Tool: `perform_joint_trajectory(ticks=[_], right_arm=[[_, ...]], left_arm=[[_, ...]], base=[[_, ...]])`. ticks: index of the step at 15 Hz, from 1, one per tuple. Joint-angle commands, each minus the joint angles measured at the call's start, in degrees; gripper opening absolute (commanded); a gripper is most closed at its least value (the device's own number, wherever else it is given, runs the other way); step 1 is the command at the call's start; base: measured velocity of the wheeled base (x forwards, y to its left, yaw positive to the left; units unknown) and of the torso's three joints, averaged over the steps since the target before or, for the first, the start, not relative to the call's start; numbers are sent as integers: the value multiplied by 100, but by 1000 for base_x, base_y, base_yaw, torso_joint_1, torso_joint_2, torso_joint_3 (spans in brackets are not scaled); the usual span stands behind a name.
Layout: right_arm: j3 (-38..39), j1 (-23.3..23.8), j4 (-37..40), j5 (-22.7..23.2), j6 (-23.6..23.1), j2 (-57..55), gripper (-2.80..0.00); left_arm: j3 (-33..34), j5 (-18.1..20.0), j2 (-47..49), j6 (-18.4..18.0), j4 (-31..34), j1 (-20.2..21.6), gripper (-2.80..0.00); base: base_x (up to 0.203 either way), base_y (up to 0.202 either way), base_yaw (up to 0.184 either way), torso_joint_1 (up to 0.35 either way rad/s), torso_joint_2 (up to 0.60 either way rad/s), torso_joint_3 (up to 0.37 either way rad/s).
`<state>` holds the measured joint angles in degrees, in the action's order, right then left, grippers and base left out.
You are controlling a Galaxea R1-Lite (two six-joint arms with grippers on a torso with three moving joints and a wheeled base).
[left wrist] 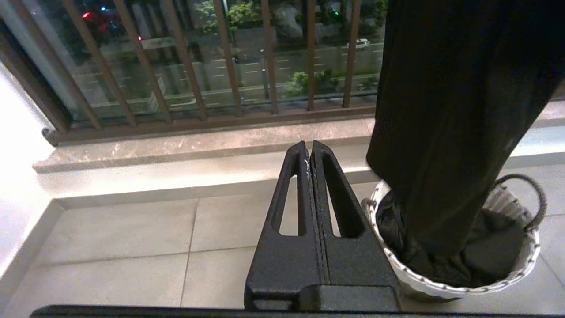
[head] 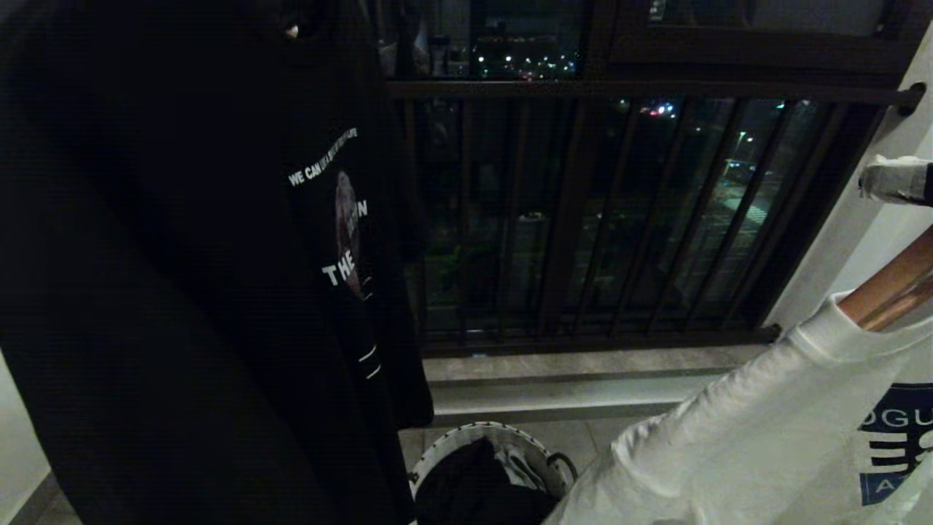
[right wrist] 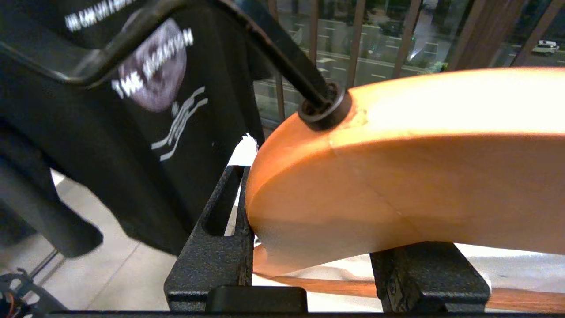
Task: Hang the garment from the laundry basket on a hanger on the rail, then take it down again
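White sweatshirt (head: 758, 445), the garment we are working with, sits on a wooden hanger (right wrist: 397, 176) at the right of the head view, one sleeve drooping toward the laundry basket (head: 452, 445) on the tiled floor (left wrist: 132, 234). Our right hand (right wrist: 326, 269) is clamped on the hanger's thick middle, just under the collar of the black metal hook (right wrist: 282, 57), with a finger on each side of the wood. Our left hand (left wrist: 312, 152) is pressed together on nothing, parked low beside the basket. A black printed T-shirt (head: 219, 292) hangs at the left, well apart from the white one; its hem dips toward the dark clothes lying in the basket. We see a rail in the head view, along the top of the brown window grille (head: 619, 219). We judge the sweatshirt soft, light and limp, so it will swing and may slide off a tilted shoulder; the stiff, smooth wood is the better place to hold, near the hook, where the load balances. Keeping the hanger level looks wise to us, since the loose sleeve could snag the basket's rim or its handle.
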<state>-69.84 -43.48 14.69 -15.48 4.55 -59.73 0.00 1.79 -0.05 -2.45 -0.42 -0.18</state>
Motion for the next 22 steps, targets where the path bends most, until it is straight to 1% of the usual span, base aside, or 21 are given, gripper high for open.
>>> perform_joint_trajectory(ticks=[1,12,22], right_arm=[[-3,-2,8,-7,-6,-30,-280],[5,-2,8,-7,-68,14,-280],[23,-2,16,-7,-59,129,-280]], left_arm=[[16,5,-4,-1,-2,1,-280],[10,5,-4,-1,-2,-7,-280],[11,5,-4,-1,-2,-7,-280]], base=[[0,0,0,246,-516,-276],[0,0,0,273,-566,-293],[0,0,0,183,-364,-188]])
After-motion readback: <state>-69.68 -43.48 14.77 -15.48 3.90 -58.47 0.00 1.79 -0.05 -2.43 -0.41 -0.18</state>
